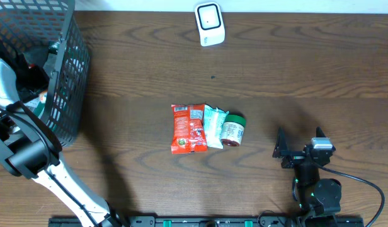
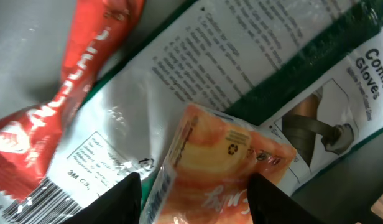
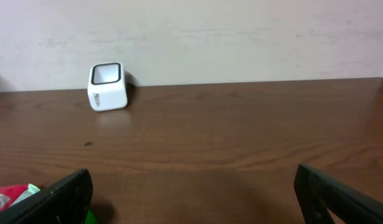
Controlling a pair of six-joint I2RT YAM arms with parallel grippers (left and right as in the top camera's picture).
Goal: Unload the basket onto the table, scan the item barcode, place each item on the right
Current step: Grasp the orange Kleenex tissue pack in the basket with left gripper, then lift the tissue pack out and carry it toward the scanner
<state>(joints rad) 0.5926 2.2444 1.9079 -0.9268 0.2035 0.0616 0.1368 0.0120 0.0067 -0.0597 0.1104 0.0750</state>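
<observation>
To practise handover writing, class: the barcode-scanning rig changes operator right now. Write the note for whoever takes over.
Left gripper: inside the basket, jaws either side of an orange packet; grip not confirmed.
Right gripper: open, empty, raised over the table.
Scanner: at the table's far edge.
Red snack bag, pale packet and green-lidded jar lie mid-table; whether scanned cannot be told.
Left to do: lift the orange packet, show its barcode to the scanner.
</observation>
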